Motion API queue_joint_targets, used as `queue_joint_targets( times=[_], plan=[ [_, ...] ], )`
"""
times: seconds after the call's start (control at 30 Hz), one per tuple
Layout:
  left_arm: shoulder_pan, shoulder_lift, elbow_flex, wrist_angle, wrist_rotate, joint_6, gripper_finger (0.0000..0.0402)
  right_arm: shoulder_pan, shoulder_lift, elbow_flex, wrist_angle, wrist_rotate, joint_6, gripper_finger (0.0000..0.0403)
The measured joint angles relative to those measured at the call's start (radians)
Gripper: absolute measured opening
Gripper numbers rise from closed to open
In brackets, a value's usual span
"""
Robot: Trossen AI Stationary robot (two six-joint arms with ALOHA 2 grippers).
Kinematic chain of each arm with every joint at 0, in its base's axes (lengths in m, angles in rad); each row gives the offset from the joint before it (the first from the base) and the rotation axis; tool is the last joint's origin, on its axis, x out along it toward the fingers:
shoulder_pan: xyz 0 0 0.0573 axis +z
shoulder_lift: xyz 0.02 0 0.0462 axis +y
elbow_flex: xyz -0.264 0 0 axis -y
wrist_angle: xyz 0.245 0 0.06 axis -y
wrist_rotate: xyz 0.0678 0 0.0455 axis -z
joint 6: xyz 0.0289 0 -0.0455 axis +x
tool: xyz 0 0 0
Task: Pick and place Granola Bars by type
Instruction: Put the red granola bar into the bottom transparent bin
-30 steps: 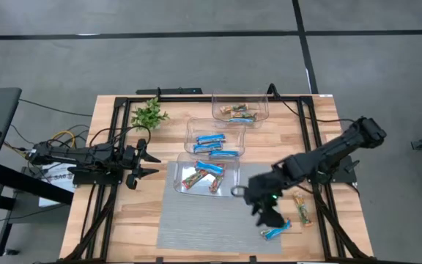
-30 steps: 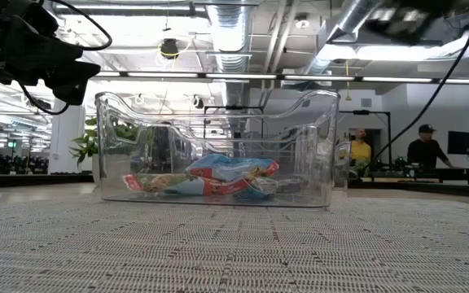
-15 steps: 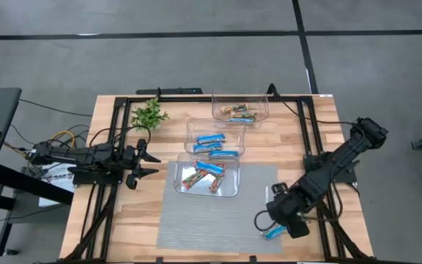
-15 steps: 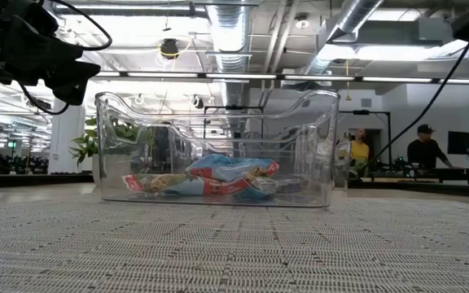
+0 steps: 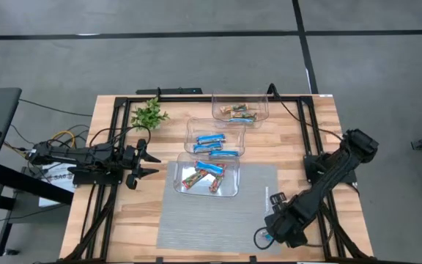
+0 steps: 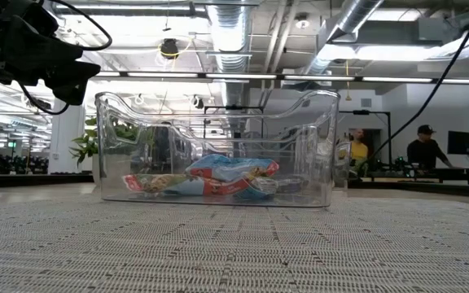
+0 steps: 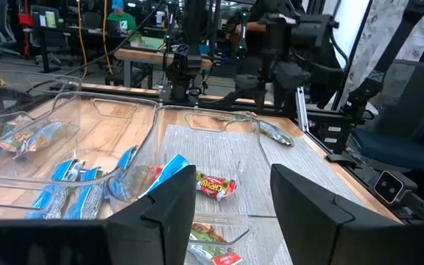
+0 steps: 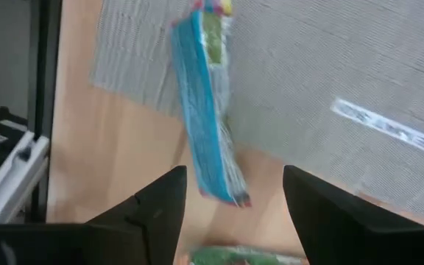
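Wooden table (image 5: 123,220) from above: the right gripper (image 5: 273,233) is low at the grey mat's (image 5: 196,224) near right corner, and the left gripper (image 5: 146,163) waits, fingers spread, at the left edge. Three clear bins (image 5: 209,176) in a row hold sorted granola bars (image 5: 204,174). Low view: the nearest bin (image 6: 215,146) shows red-and-blue wrappers lying on its floor. Left wrist: jaws apart, bins just ahead. Right wrist: fingers (image 8: 157,213) wide apart, a bright blue bar (image 8: 208,110) lying between them, straddling mat and wood, ungripped.
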State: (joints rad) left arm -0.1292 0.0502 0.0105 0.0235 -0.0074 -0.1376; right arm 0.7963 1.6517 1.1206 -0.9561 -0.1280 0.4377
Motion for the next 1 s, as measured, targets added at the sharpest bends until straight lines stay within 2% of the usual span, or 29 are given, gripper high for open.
queue_joint_targets(
  times=[0.27, 0.57, 0.67, 0.9, 1.0],
  plan=[
    [0.000, 0.000, 0.000, 0.000, 0.000, 0.002, 0.0168, 0.029, 0.126, 0.000, 0.133, -0.001, 0.065, 0.0218],
    [0.000, 0.000, 0.000, 0.000, 0.000, 0.001, 0.0168, 0.024, 0.214, 0.001, 0.135, 0.000, 0.087, 0.0209],
    [0.000, 0.000, 0.000, 0.000, 0.000, 0.000, 0.0168, 0.019, 0.215, 0.001, 0.134, 0.000, 0.093, 0.0182],
    [0.000, 0.000, 0.000, 0.000, 0.000, 0.000, 0.0168, 0.020, 0.190, 0.000, 0.156, -0.004, 0.123, 0.0078],
    [0.000, 0.000, 0.000, 0.000, 0.000, 0.003, 0.0168, 0.016, 0.158, 0.000, 0.183, -0.004, 0.131, 0.0049]
  ],
)
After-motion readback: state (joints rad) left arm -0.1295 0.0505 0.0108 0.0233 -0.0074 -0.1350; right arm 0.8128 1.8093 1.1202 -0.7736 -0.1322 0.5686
